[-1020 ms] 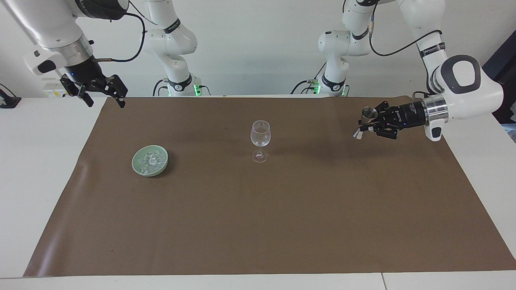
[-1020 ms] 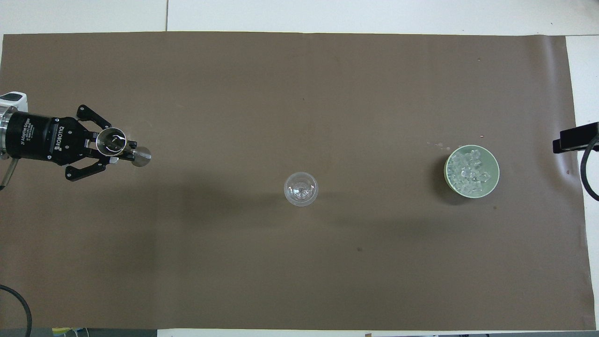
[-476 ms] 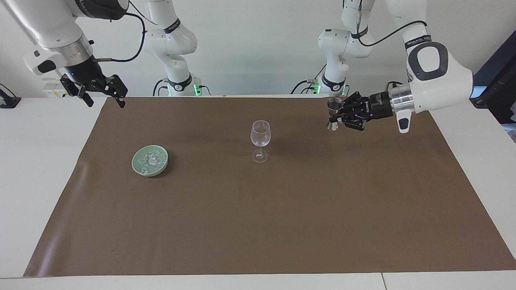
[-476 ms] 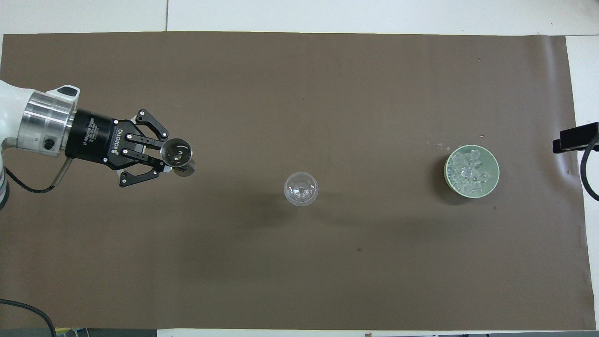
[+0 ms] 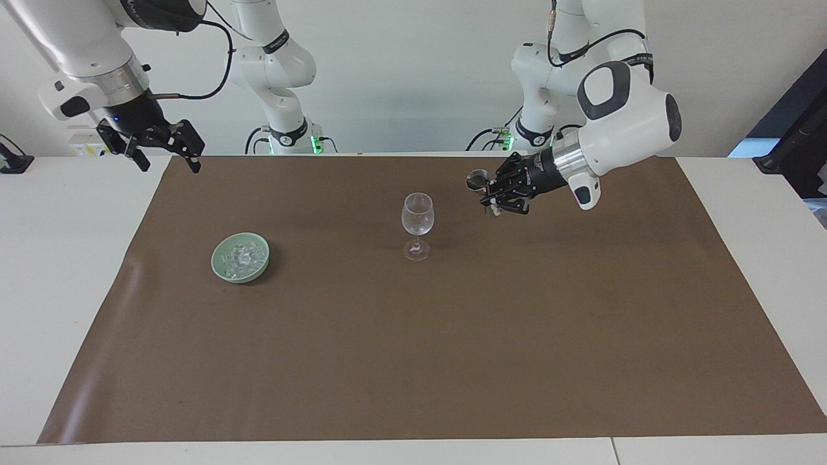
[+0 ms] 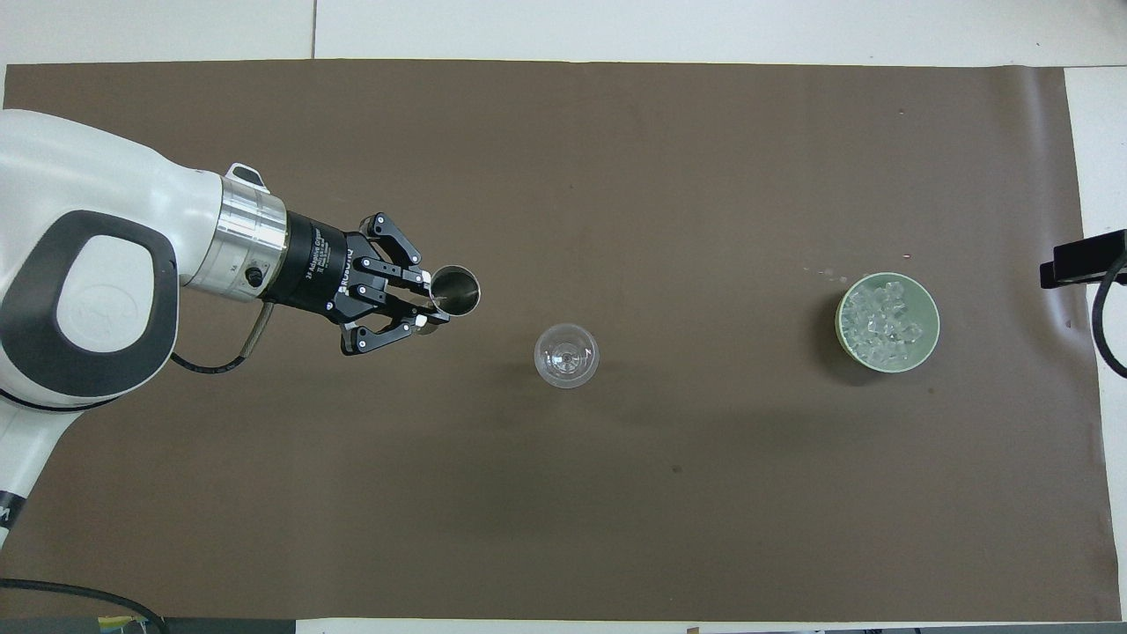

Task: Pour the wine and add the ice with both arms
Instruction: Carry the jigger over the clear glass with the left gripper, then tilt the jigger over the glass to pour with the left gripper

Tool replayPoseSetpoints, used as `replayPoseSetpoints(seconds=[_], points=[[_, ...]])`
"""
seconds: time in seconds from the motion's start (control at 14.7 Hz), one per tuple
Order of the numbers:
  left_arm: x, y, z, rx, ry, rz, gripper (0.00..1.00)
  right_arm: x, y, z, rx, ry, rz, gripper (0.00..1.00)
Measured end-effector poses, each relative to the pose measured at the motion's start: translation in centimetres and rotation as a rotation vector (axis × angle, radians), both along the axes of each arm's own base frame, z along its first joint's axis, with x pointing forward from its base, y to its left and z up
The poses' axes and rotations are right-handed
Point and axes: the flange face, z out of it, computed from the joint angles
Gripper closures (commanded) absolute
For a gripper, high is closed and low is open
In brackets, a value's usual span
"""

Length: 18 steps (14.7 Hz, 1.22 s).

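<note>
A clear stemmed glass [image 5: 417, 216] [image 6: 566, 355] stands upright mid-mat. My left gripper [image 5: 492, 194] [image 6: 429, 304] hangs beside it, toward the left arm's end, shut on the waist of a small metal measuring cup [image 5: 479, 181] [image 6: 455, 291] held mouth up and apart from the glass. No wine shows in either view. The ice [image 5: 241, 256] [image 6: 883, 321] lies heaped in a pale green bowl [image 5: 242, 278] [image 6: 931, 304] toward the right arm's end. My right gripper [image 5: 165, 152] waits open and empty, raised over the mat's edge.
A brown mat [image 5: 413, 355] covers most of the white table. My right gripper [image 6: 1083, 260] juts in at the mat's edge near the bowl. A few small specks [image 6: 823, 273] lie on the mat beside the bowl.
The left arm has swung the metal cup from the left arm's end of the mat to just beside the glass. The right arm, glass and bowl have not moved.
</note>
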Motion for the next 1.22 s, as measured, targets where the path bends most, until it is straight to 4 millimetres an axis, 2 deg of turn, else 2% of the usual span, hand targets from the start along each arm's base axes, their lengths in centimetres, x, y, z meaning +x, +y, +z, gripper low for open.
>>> replayPoseSetpoints(seconds=[0.82,1.22], points=[[-3.7,-8.2,-1.3,0.276,-0.118,-0.041,1.0,0.0,0.0,0.0,0.0,0.0,0.0,0.0],[-5.0,-10.1,-1.6,0.4,-0.182,-0.078,1.0,0.0,0.0,0.0,0.0,0.0,0.0,0.0]])
